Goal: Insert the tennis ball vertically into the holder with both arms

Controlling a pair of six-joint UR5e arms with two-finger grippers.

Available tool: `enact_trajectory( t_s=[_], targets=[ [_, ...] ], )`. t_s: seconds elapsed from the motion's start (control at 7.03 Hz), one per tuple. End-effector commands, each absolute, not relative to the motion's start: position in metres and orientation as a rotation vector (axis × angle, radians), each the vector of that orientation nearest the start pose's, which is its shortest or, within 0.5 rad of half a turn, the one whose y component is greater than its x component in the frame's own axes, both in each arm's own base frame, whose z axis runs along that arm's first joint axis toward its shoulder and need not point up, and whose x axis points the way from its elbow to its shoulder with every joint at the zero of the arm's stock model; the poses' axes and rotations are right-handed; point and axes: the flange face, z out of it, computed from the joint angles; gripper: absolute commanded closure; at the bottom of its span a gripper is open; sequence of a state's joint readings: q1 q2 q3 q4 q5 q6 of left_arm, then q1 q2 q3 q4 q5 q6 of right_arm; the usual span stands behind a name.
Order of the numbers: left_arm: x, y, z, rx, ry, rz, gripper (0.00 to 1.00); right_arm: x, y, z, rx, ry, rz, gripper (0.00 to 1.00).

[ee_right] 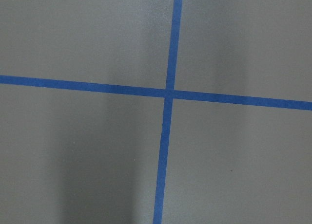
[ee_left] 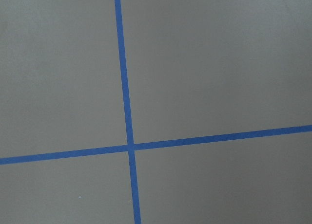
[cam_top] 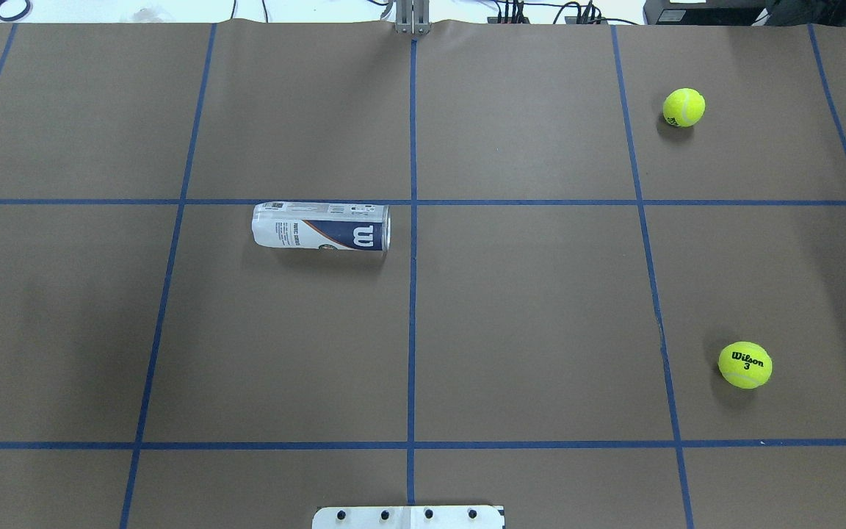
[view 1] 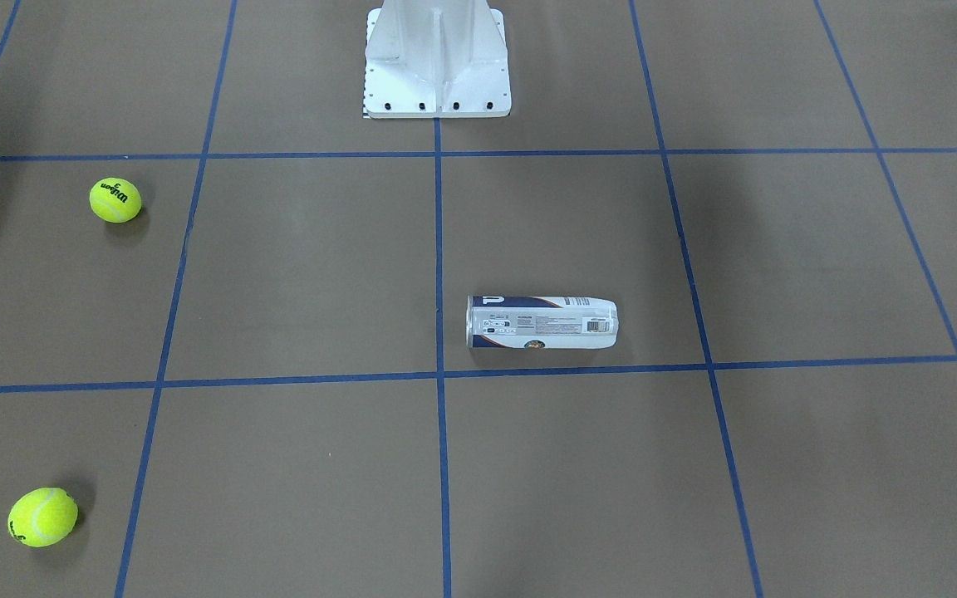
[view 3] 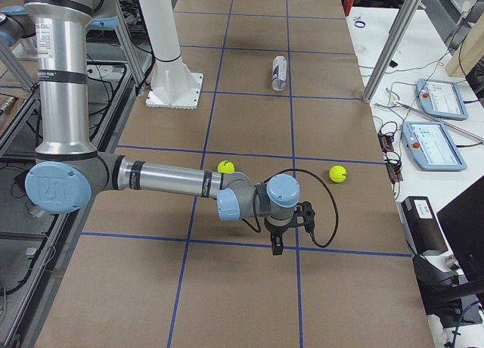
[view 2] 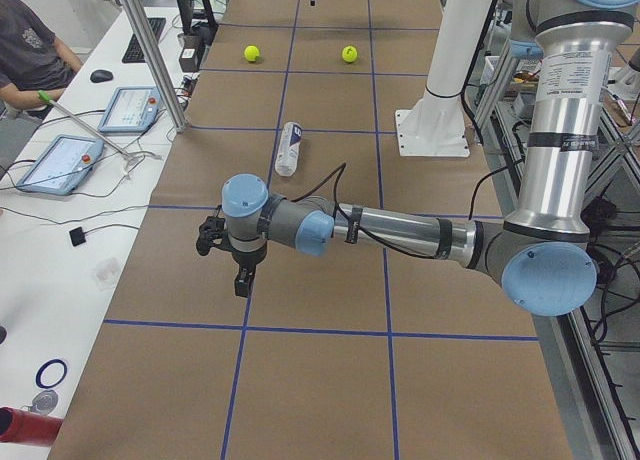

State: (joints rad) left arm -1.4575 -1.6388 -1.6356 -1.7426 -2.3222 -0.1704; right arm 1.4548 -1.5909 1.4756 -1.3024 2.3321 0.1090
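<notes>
Overhead exterior view gets the whole layout but zero robot: the holder [cam_top: 320, 226] is lying flat on its side on the brown table [cam_top: 526, 308], out in front of the white pedestal base [cam_top: 408, 517] and a bit to the robot's left of it, W logo facing up. Both tennis balls [cam_top: 684, 107] [cam_top: 745, 364] sit loose on the table off to the robot's right of the base, well apart from the holder, so neither is in it. Can't really see into the holder past the label from any angle. The front-facing camera shows the barcode side of the label instead, and still no arms. You only get the arms in the two side views. In the exterior left view the left gripper [view 2: 242, 283] points down at the table, farther from the base than the holder and well apart from it. In the exterior right view the right gripper [view 3: 277, 246] does the same out past the balls, not touching either. Honestly can't tell from those angles whether either gripper's fingers are spread or pinched. Wrist cams just show table with crossing blue tape lines [ee_left: 129, 147].
</notes>
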Motion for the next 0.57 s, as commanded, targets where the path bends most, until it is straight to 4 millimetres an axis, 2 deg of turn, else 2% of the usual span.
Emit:
enact_trajectory(
  t_s=[0.0, 0.43],
  targets=[
    [-0.003, -0.538, 0.572, 0.185, 0.779, 0.068, 0.0, 0.008, -0.495, 0.688, 0.061, -0.772, -0.067, 0.0],
    [-0.003, -0.52, 0.591, 0.152, 0.797, 0.058, 0.0, 0.007, -0.495, 0.688, 0.061, -0.772, -0.069, 0.0]
  ],
)
